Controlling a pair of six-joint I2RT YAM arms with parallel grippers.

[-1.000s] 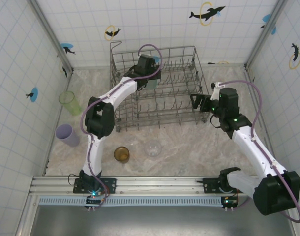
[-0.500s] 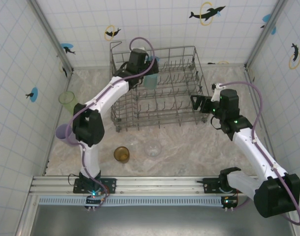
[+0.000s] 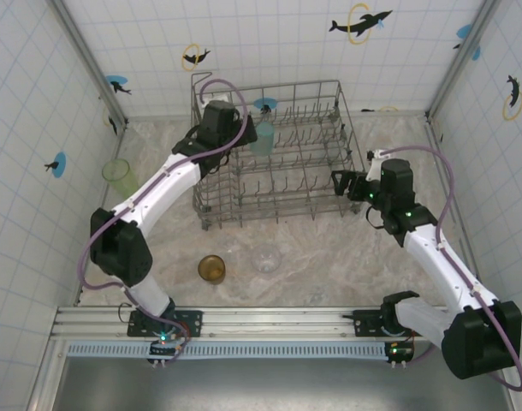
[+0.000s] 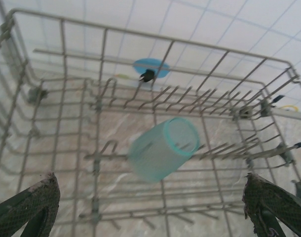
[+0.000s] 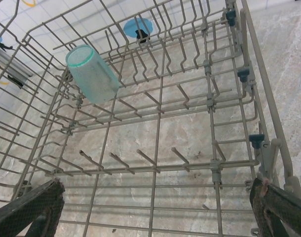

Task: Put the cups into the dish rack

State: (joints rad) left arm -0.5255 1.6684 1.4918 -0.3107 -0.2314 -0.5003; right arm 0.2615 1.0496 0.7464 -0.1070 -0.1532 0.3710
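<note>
Teal cup [image 3: 261,137] is in the dish rack [image 3: 282,193], lying tilted on the tines toward the rack's back left, nothing gripping it. Left tool [image 3: 242,130] hangs over that same part of the rack, fingers spread wide. Right tool [image 3: 340,182] is spread wide too, at the rack's near right corner. Green cup [image 3: 117,178] sits left of the rack. Amber cup [image 3: 211,268] and clear cup [image 3: 266,257] are on the surface [image 3: 329,248] on the rack's near side.
</note>
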